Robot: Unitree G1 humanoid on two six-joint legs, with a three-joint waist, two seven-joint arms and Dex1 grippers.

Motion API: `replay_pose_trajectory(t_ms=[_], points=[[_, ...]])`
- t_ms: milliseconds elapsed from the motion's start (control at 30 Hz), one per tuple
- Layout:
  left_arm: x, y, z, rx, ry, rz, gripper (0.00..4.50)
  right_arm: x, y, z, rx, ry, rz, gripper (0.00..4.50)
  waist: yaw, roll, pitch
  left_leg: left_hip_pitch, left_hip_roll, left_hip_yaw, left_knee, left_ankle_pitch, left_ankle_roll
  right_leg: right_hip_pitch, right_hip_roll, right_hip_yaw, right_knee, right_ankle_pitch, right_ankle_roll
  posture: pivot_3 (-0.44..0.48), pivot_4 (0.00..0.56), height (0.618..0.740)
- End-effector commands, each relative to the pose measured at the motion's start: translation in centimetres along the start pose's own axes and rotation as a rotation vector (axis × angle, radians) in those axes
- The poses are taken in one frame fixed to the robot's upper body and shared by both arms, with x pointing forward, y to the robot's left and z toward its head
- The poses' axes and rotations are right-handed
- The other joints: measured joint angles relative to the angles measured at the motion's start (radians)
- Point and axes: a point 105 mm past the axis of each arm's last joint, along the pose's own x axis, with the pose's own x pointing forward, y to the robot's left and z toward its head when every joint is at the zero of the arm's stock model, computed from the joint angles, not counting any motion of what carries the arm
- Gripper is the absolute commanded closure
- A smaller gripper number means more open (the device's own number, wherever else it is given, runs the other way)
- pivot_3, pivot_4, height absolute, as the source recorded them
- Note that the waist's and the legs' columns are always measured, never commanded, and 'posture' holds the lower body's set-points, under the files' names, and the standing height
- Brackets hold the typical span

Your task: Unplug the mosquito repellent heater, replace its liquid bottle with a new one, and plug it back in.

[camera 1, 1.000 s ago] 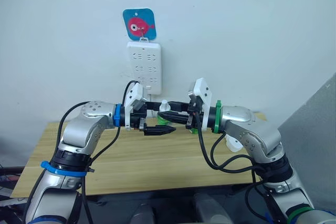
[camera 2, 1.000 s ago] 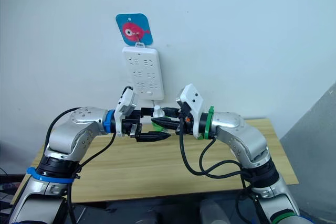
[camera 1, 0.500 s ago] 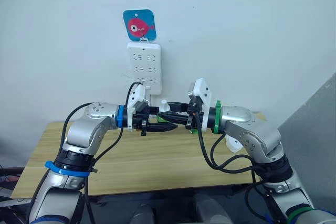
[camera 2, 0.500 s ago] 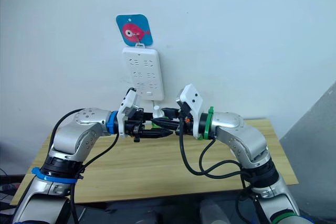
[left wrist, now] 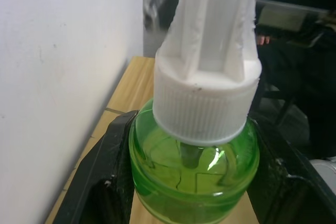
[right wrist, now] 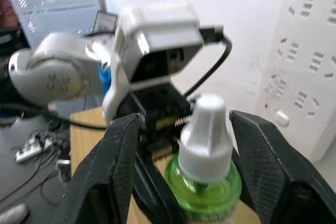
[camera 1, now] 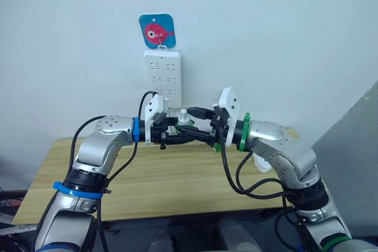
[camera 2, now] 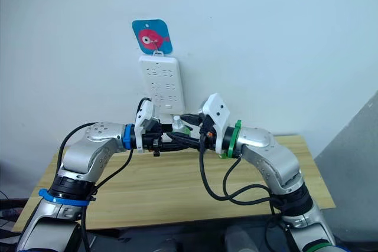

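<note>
A green liquid bottle (left wrist: 194,177) with a white ribbed cap (right wrist: 207,129) hangs upright above the table, in front of the power strip. My left gripper (camera 1: 180,137) is shut on its green body, one finger pressed to each side. My right gripper (right wrist: 185,119) faces it from the other side, open, with its fingers (right wrist: 262,171) standing wide of the bottle. A white rounded piece (camera 1: 260,160) lies on the table behind my right forearm. It may be the mosquito repellent heater, and it is mostly hidden.
The white multi-socket power strip (camera 1: 162,75) hangs on the wall under a blue fish hook (camera 1: 157,29), with nothing plugged into it. The wooden table (camera 1: 147,181) runs below both arms. A green thing (camera 1: 218,144) shows just under my right gripper.
My left gripper has moved slightly right to the bottle and shut on it. My right gripper's fingers have spread apart. My right arm sits slightly higher.
</note>
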Motion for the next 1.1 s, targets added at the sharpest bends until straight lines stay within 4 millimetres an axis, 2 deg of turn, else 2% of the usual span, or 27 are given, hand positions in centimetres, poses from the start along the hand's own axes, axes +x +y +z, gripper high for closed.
replay_pose_trajectory(t_ms=[33, 100, 200, 367, 400, 500, 767, 900, 967, 1100], points=[[-0.2, 0.2, 1.0, 0.050, -0.032, 0.019, 2.20, 0.1, 0.2, 1.1, -0.026, -0.055, -0.035, 1.63, 0.000, 0.000, -0.002, 0.000, 0.000, 0.000, 0.000, 0.000, 0.000, 0.000, 0.000, 0.000, 0.000, 0.000, 0.000, -0.105, 0.008, 0.733], [-0.1, 0.3, 1.1, 0.053, -0.034, 0.019, 2.20, 0.3, 0.3, 1.0, -0.020, -0.061, -0.042, 1.63, 0.000, 0.000, -0.002, 0.000, 0.000, 0.000, 0.000, 0.000, 0.000, 0.000, 0.000, 0.000, 0.000, 0.000, 0.000, -0.105, 0.008, 0.733], [0.0, 0.1, 1.1, 0.061, -0.033, 0.009, 2.20, 0.6, 0.2, 0.8, -0.018, -0.060, -0.048, 2.19, -0.001, 0.000, -0.004, 0.000, 0.000, 0.000, 0.000, 0.000, 0.000, 0.000, 0.000, 0.000, 0.000, 0.000, 0.000, -0.112, 0.008, 0.733], [0.1, -0.1, 1.0, 0.067, -0.032, -0.002, 2.20, 0.9, 0.0, 0.6, -0.030, -0.055, -0.047, 3.99, -0.002, 0.000, -0.005, 0.001, 0.000, 0.000, 0.000, 0.000, 0.000, 0.000, 0.000, 0.000, 0.000, 0.000, 0.000, -0.109, 0.009, 0.733], [0.1, -0.1, 1.0, 0.068, -0.032, -0.003, 2.20, 0.9, 0.0, 0.6, -0.032, -0.054, -0.043, 4.20, -0.002, 0.000, -0.005, 0.001, 0.000, 0.000, 0.000, 0.000, 0.000, 0.001, 0.000, 0.000, 0.000, 0.000, 0.000, -0.107, 0.010, 0.733], [0.0, -0.3, 1.0, 0.073, -0.031, -0.011, 2.20, 0.8, 0.1, 0.6, -0.041, -0.045, 0.003, 4.20, -0.002, 0.000, -0.005, 0.001, 0.000, 0.000, 0.000, 0.000, 0.000, 0.001, 0.000, 0.000, 0.000, 0.000, 0.000, -0.102, 0.011, 0.733], [-0.3, -2.3, 1.0, 0.069, -0.027, -0.138, 2.20, -0.8, 1.5, 1.4, -0.192, 0.155, 0.620, 4.20, -0.004, 0.000, -0.005, 0.004, -0.001, 0.000, 0.000, 0.000, 0.001, 0.004, 0.000, 0.000, 0.000, 0.000, 0.000, -0.089, 0.016, 0.733], [0.0, -2.6, 1.3, 0.073, -0.047, -0.132, 2.20, -1.5, 0.8, 1.0, -0.183, 0.252, 0.687, 4.20, -0.002, 0.000, -0.005, 0.011, -0.001, 0.000, -0.002, -0.001, 0.002, 0.011, 0.000, -0.001, -0.001, -0.004, -0.001, -0.081, 0.016, 0.733], [0.0, -2.5, 1.4, 0.073, -0.058, -0.120, 2.20, -1.7, 0.4, 1.4, -0.148, 0.231, 0.657, 4.20, 0.000, 0.000, -0.005, 0.011, -0.001, -0.001, -0.002, -0.001, 0.002, 0.011, -0.001, -0.001, -0.001, -0.004, -0.001, -0.081, 0.016, 0.733], [0.1, -2.4, 1.4, 0.070, -0.070, -0.087, 2.20, -1.7, -1.3, 2.1, -0.180, 0.164, 0.478, 2.87, 0.000, 0.000, -0.005, 0.011, -0.002, -0.001, -0.002, -0.002, 0.002, 0.011, -0.002, -0.001, 0.000, -0.004, 0.000, -0.099, 0.033, 0.733]])
